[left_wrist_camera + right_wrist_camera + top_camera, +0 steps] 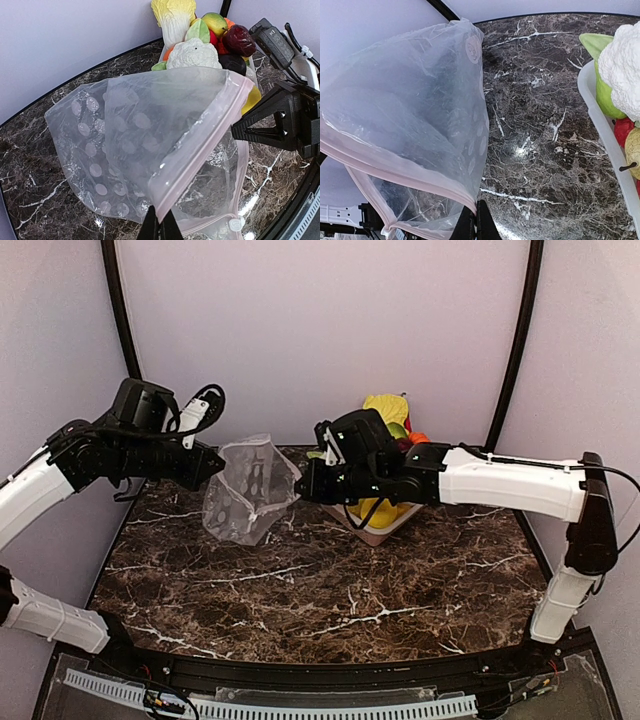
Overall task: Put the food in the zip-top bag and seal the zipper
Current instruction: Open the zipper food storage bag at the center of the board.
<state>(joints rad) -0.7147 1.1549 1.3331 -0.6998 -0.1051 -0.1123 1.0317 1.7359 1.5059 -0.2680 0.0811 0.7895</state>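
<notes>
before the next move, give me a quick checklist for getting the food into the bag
1. Left gripper pinching one zipper lip: ok.
2. Right gripper pinching the opposite lip: ok.
3. Zip-top bag mouth pulled open: ok.
4. Food inside the bag: not ok; the cauliflower sits with the rest in the tray.
5. A gripper free to pick food: not ok, both hold the bag.
6. Zipper sealed: not ok.
</notes>
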